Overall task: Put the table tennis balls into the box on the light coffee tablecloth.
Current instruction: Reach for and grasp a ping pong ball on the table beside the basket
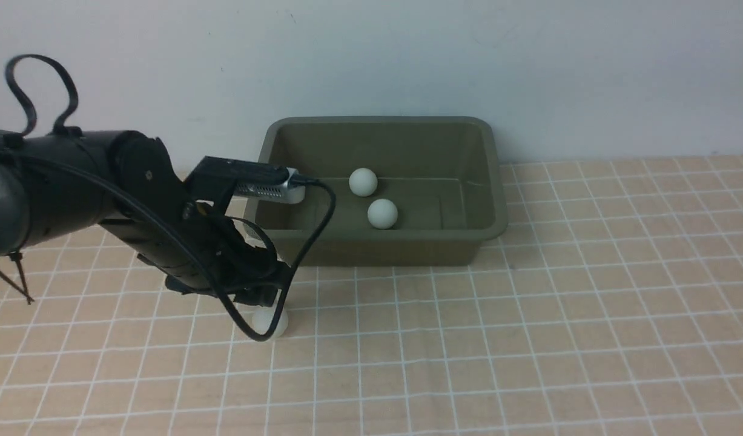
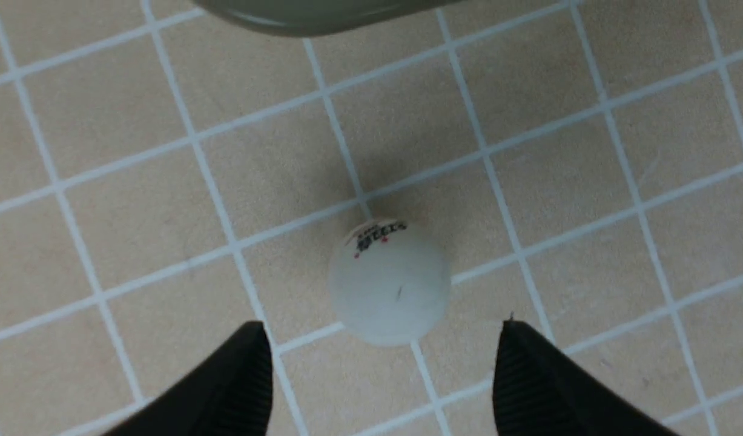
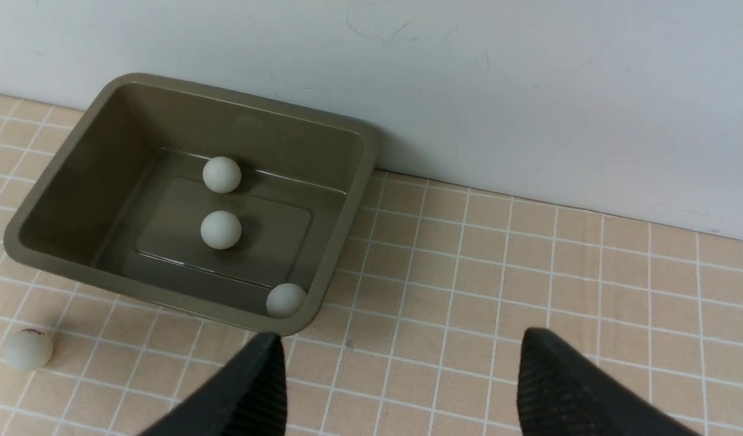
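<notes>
one ball point(image 2: 389, 284) left out here, sitting on the cloth point(image 1: 528, 339) just in front of the box point(image 1: 383, 249), near its left front corner. the left pincer point(image 2: 383, 332) is right over it, jaws wide apart and holding nothing, black tips point(image 2: 238, 375) either side of the ball but short of its middle. that's the thing to fix, i'd say: go down and forward a touch more so the tips straddle the widest part, then close gently and square. a light round ball will squirt out sideways if only one tip meets it, or if they pinch it behind centre. mind the cloth too: low enough to catch the ball, not so low the tips drag the fabric. after that it's a short lift over the rim, which is close by. the left arm point(image 1: 74, 181) comes in from the left, forearm sloping down to the cloth, wrist bent so the pincer points down at the ball. three balls point(image 3: 220, 229) lie in the box already, one tucked in a corner. the right pincer point(image 3: 398, 336) hangs above the cloth beside the box, well apart from the loose ball, jaws spread wide, empty.
</notes>
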Controlling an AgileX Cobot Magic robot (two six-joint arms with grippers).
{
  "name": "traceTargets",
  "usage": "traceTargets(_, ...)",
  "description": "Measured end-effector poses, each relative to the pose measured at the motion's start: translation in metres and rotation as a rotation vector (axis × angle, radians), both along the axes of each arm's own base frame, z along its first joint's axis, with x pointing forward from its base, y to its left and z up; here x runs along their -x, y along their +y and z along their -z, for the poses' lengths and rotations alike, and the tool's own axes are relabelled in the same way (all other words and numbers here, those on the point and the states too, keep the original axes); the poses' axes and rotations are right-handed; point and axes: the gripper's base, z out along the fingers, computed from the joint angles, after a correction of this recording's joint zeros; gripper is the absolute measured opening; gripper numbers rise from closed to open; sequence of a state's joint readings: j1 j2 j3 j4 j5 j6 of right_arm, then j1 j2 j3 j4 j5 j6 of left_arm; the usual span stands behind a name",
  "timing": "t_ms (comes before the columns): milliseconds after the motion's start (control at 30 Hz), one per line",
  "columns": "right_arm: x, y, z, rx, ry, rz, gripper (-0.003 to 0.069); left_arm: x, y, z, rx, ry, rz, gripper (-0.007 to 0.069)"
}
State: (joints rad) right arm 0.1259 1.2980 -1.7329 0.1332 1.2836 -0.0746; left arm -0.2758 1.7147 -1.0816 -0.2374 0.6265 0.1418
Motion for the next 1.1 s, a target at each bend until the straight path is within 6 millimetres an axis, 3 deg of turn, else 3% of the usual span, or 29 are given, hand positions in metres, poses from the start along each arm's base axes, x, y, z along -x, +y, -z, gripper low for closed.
traceTargets(600, 0.0, 0.0, 0.0, 0.001, 0.0, -0.001, 0.0467, -0.016, -0.006, 0.051, -0.011, 0.054, 0.021, 0.0407)
traceTargets(800, 0.0, 0.0, 0.0, 0.001, 0.0, -0.001, 0.0467, -0.018, -0.006, 0.057, -0.01, 0.055, 0.018, 0.0402)
traceTargets(967, 0.0, 0.0, 0.0, 0.001, 0.0, -0.001, 0.0467, -0.018, -0.006, 0.056, -0.008, 0.049, 0.015, 0.0324)
traceTargets(1100, 0.0, 0.0, 0.0, 0.001, 0.0, -0.001, 0.0467, -0.015, -0.007, 0.055, -0.009, 0.1, 0.03, 0.0321)
